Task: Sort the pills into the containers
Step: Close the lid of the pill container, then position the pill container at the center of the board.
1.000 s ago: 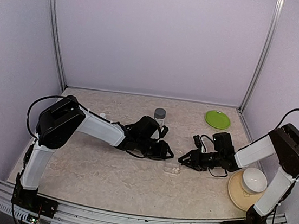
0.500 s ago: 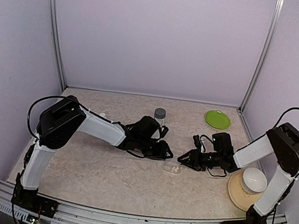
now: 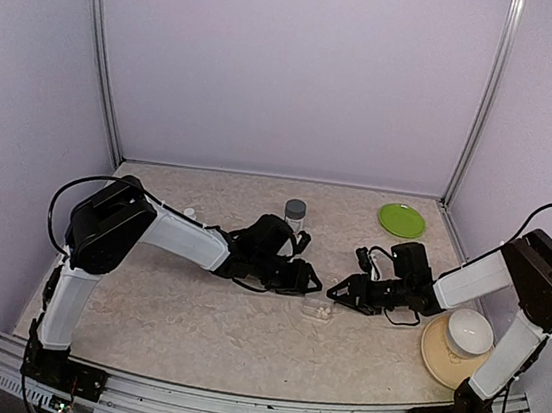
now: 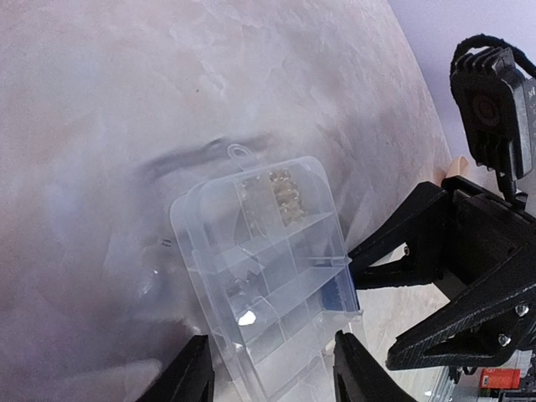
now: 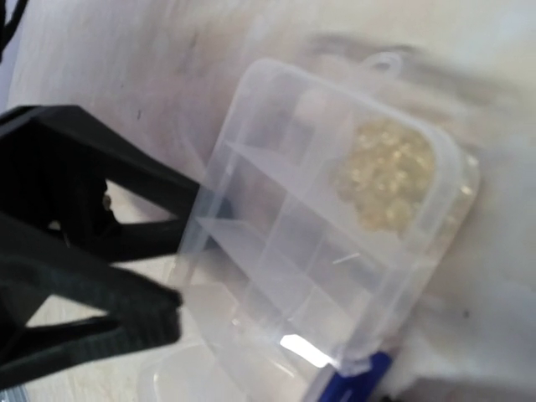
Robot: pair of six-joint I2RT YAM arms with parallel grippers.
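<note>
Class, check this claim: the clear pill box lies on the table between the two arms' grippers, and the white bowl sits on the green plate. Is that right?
Not quite. The white bowl sits on the tan plate at the near right. The green plate lies apart, farther back. The top external view shows this. The rest of the claim holds.

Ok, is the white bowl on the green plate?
No, the white bowl sits on the tan plate; the green plate lies further back.
</note>
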